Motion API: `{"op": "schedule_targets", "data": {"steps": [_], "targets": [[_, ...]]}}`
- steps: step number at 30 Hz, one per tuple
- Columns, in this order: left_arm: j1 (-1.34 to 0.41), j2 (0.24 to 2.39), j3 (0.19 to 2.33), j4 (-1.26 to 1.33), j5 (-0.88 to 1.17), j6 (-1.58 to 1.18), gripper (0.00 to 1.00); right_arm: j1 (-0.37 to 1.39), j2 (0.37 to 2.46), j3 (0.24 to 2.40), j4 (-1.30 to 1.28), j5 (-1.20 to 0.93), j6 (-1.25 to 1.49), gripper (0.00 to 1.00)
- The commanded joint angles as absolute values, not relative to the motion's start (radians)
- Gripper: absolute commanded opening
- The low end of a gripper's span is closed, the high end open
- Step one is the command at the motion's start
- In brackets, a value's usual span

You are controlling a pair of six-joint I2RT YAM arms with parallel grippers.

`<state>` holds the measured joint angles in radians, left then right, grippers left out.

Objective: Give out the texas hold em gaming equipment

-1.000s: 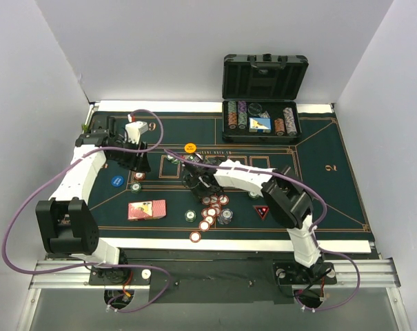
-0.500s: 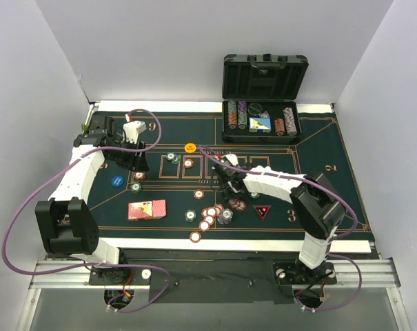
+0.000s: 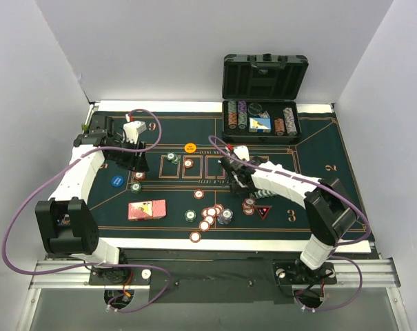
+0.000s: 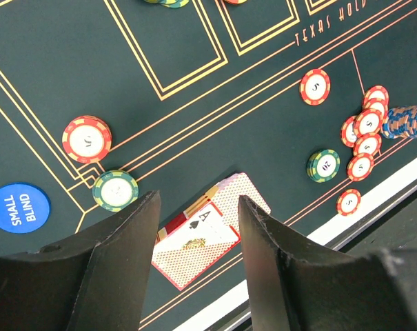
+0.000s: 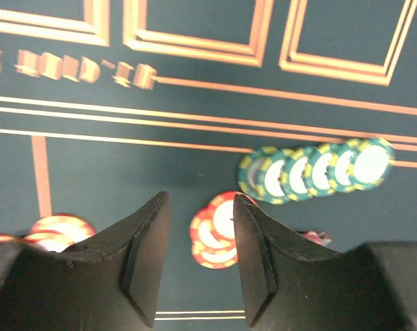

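A: How much is distributed?
B: Judged partial. At the mat's (image 3: 332, 193) far edge, chip stacks (image 3: 241, 116) are left in the case (image 3: 263, 76); the card deck (image 3: 147, 209) lies undealt near-left; loose chips (image 3: 211, 212) are clustered centrally; blue disc (image 3: 116, 181) and orange disc (image 3: 189, 147) are placed.
A: Grippers?
B: Left gripper (image 4: 196, 207) and right gripper (image 5: 200, 207) are spread, empty.

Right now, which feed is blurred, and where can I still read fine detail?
Right wrist view: smeared, the mat lettering unreadable and the green chips soft-edged. Left wrist view: sharp, with SMALL BLIND legible on the blue button disc. Top external view: evenly lit with no glare, but the red chips are too small to read markings.
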<state>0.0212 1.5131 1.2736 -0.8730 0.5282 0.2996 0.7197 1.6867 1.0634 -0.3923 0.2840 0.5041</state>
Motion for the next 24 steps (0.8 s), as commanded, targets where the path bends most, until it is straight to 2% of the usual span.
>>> {"op": "schedule_targets", "data": {"steps": [1, 7, 14, 24], "targets": [[0.025, 1.494, 1.29, -0.876, 0.528, 0.321, 0.59, 0.77, 1.706, 1.224, -0.414, 0.24, 0.474, 0.38], [0.025, 1.488, 1.29, -0.882, 0.529, 0.321, 0.59, 0.825, 1.87, 1.431, -0.402, 0.083, 0.417, 0.45], [0.026, 1.482, 1.284, -0.876, 0.529, 0.308, 0.59, 0.862, 2.045, 1.557, -0.41, -0.024, 0.371, 0.52], [0.026, 1.479, 1.284, -0.882, 0.518, 0.31, 0.59, 0.893, 2.146, 1.632, -0.456, 0.035, 0.35, 0.52]]}}
